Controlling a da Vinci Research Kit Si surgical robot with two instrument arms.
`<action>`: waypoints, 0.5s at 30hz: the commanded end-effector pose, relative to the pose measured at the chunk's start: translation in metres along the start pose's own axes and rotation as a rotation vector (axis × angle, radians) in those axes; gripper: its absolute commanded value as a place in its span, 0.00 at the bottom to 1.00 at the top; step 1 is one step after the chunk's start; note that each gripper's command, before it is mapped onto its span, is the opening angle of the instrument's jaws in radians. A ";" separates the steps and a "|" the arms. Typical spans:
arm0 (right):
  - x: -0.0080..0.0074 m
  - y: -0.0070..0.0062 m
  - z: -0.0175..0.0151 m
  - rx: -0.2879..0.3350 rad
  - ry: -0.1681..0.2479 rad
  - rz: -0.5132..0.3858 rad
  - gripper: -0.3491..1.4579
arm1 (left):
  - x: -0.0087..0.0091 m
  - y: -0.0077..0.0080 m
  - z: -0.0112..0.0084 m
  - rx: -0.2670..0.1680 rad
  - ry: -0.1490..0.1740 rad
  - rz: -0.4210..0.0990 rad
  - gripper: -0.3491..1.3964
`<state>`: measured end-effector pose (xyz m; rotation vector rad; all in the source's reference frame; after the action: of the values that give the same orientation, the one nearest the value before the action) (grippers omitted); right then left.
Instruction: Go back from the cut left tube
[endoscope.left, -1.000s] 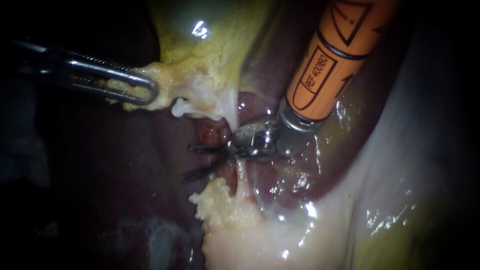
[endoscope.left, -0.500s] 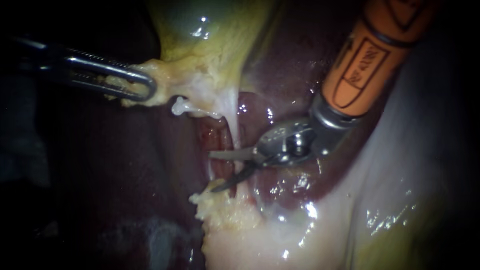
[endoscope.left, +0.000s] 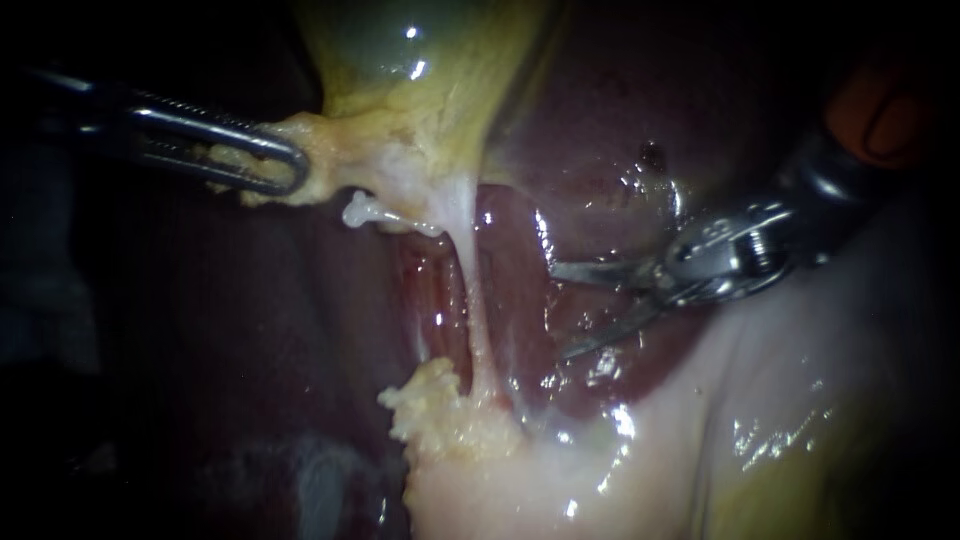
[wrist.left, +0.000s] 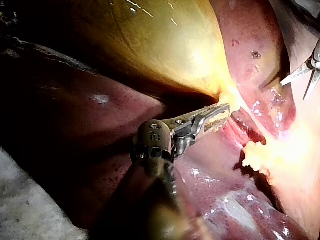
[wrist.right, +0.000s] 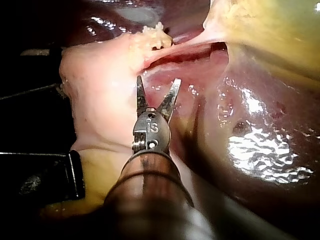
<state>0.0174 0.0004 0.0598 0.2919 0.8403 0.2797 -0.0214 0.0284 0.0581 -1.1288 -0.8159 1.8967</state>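
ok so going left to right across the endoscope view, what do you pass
left instrument, holding the gallbladder by its edge → short pale stub just beneath that edge → stretched pale tube → right instrument, apart from the tube

Right tool drew back rightward, seemingly clear of tube

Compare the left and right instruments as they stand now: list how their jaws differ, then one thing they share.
The left instrument has blunt, toothed loop jaws; the right instrument has thin pointed blades. The left is shut on the pale edge of the gallbladder; the right stands open, holding nothing. Both are metal-tipped.
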 end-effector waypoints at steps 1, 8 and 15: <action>-0.0001 0.0001 0.0000 0.002 -0.001 0.005 0.99 | 0.0000 -0.0001 0.0000 0.001 0.001 0.000 0.00; -0.0002 0.0001 -0.0002 0.010 0.000 0.002 0.99 | 0.0000 -0.0012 0.0005 0.005 0.003 0.001 0.00; -0.0002 0.0000 -0.0002 0.010 0.000 0.002 0.99 | 0.0002 -0.0031 0.0021 0.012 0.006 0.002 0.00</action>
<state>0.0171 0.0004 0.0598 0.3022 0.8410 0.2780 -0.0227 0.0300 0.0618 -1.1305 -0.7980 1.8975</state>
